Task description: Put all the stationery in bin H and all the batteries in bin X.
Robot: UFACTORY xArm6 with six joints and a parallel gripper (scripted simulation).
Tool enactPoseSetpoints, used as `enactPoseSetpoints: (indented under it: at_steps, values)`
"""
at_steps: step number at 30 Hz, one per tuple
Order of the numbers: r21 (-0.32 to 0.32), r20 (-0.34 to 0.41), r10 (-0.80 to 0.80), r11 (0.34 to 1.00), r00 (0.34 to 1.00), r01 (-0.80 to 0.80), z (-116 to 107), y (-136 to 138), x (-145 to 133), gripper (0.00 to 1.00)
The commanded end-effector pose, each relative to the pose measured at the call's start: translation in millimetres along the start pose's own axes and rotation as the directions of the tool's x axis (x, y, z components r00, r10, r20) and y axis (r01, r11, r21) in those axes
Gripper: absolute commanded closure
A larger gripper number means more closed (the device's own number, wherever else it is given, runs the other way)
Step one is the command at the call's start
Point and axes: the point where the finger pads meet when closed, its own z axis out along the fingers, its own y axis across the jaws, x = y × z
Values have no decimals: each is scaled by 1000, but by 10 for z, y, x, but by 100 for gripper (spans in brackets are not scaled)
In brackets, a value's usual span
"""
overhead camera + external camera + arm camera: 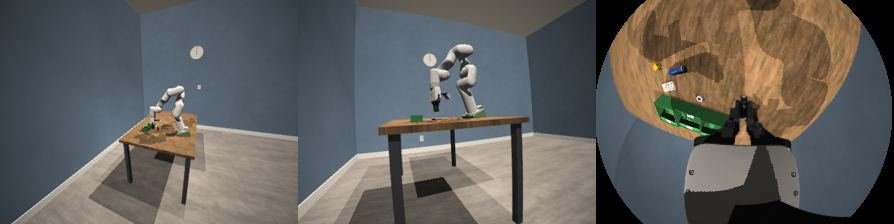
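Pinching small unidentifiable item, claw [744, 102] above table [796, 43]; one green bin [689, 115] visible.

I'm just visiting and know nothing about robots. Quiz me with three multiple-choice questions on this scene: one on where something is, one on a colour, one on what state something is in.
1. Where is the gripper?
A. Raised above the table
B. Pressed flat on the table
C. Down by the floor

2. What colour is the bin?
A. Red
B. Green
C. Yellow

3. How do the fingers stand?
A. Spread wide
B. Nearly together, shut on something small
C. Taken off

Answers:
1. A: the exterior view shows the gripper hanging clear above the table.
2. B: the bin is green in the wrist view.
3. B: the wrist view shows the fingers close together; what they grip is too small to name.
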Motion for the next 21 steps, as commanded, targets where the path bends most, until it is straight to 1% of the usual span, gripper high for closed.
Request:
enactPoseSetpoints:
  at_steps: [1, 7, 10, 12, 14, 16, 21]
  values:
    - [0, 2, 0, 1000, 1000, 0, -17, -100, -150, 100]
    - [0, 3, 0, 1000, 1000, 0, -18, -310, -444, 100]
    - [0, 3, 0, 1000, 1000, 0, -18, -331, -474, 100]
    - [0, 3, -99, 995, 995, 99, -18, -401, -572, 100]
    - [0, 3, -99, 995, 995, 99, -18, -401, -572, 100]
    - [1, 3, -198, 980, 980, 198, -18, -471, -670, 100]
    - [11, 4, -315, 949, 949, 315, -19, -646, -915, 100]
